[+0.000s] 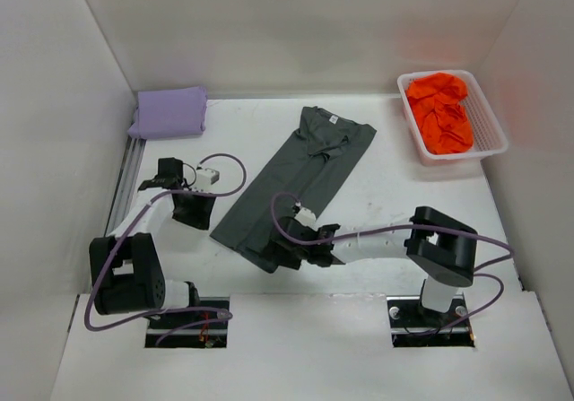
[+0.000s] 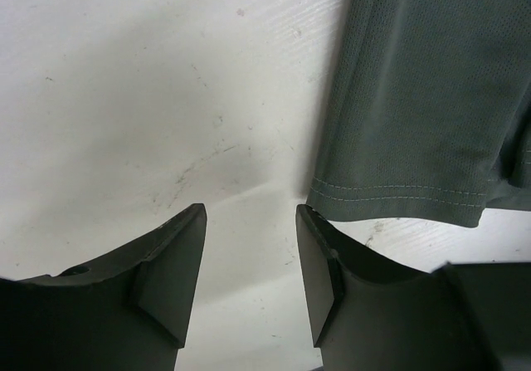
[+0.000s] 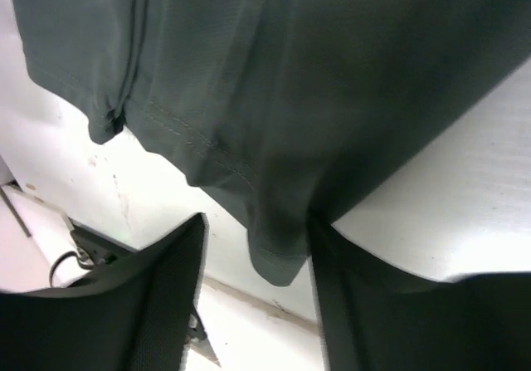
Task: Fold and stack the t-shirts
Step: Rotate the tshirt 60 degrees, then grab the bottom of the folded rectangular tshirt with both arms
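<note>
at the middle of the table (image 1: 404,186) lies the dark grey t-shirt (image 1: 300,172), a long slanted strip. its near hem corner hangs between the right gripper's (image 3: 257,246) parted jaws. the left gripper (image 2: 249,222), jaws apart and empty, sits just beside the hem. the lavender t-shirt (image 1: 169,112) lies folded far left; the orange t-shirt (image 1: 439,109) fills the basket (image 1: 493,136).

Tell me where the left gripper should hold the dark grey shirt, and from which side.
Probably the near hem corner of the dark grey shirt, from its left edge: the corner lies flat and free just beside the open left gripper.

No legible text or markings.
</note>
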Available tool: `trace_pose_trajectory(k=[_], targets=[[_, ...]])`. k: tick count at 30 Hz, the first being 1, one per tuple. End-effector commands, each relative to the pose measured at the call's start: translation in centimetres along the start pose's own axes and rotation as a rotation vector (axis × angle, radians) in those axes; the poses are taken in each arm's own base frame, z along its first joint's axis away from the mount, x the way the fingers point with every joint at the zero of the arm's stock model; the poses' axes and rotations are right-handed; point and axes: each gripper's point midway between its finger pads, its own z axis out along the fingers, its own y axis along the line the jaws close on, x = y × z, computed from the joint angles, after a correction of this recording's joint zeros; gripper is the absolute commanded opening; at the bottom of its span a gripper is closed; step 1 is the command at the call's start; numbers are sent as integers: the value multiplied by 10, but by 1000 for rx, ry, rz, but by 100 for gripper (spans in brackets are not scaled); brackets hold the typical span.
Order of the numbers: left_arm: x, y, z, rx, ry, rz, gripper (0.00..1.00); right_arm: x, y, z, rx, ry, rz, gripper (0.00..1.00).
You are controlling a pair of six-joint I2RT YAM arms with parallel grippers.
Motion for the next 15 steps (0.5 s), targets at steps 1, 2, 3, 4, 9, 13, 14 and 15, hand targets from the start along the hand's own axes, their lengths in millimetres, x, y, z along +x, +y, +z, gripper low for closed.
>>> trace_pose_trajectory(k=[1,2,3,4,9,13,14,15], targets=[[-5,-6,-7,16,-56,5,47,4,-5,9,-2,31,97,53],[-5,-7,-8,17,-56,9,47,5,-6,11,1,37,100,46],[-5,-7,-8,15,-55,15,47,7,-8,13,3,45,104,41],[-7,-9,-9,13,-58,28,47,9,-8,13,0,55,107,34],[-22,-23,-20,4,-103,137,47,9,-26,5,2,69,140,10],[-37,-53,-31,8,-133,366,47,16,-57,-11,29,94,139,3],[-38,-64,-34,10,-127,451,47,17,-66,-17,34,99,143,3],[-37,-74,-37,6,-119,552,47,19,-76,-23,45,103,149,3]])
